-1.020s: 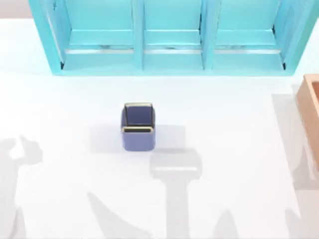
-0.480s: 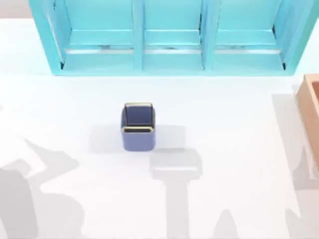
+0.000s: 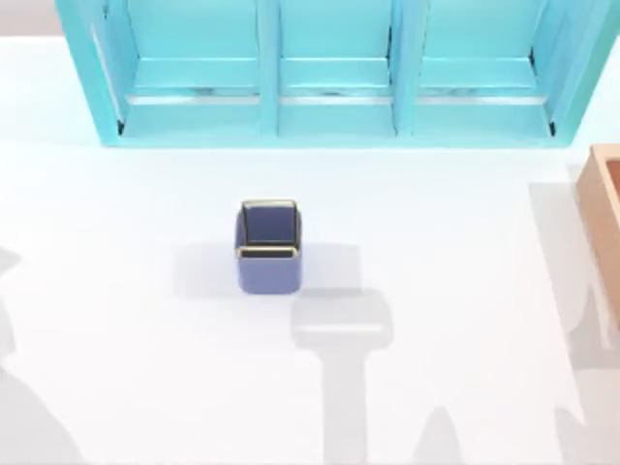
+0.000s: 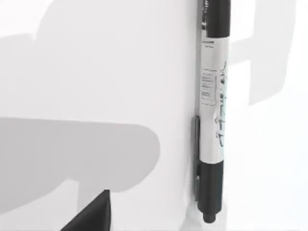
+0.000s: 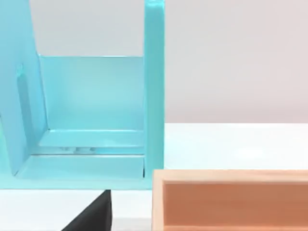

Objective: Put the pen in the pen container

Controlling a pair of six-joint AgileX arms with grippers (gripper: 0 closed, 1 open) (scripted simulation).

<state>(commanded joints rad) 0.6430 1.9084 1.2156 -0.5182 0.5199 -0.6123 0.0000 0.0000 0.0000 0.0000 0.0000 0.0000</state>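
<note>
The pen container (image 3: 268,247) is a small blue-violet square cup with a gold rim. It stands upright near the middle of the white table in the top view. In the left wrist view the pen (image 4: 211,110) lies flat on the table, black at both ends with a white printed barrel and a clip. A dark corner of my left gripper (image 4: 94,216) shows at that picture's edge, apart from the pen. A dark corner of my right gripper (image 5: 94,214) shows in the right wrist view, in front of the shelf and the box.
A large turquoise shelf unit (image 3: 329,73) spans the back of the table. An orange-brown wooden box (image 3: 605,218) sits at the right edge, also close in the right wrist view as the wooden box (image 5: 231,199). Arm shadows lie across the front.
The arm shadow at the front left of the top view has slid left and down toward the corner. The cup, shelf and box have not moved.
</note>
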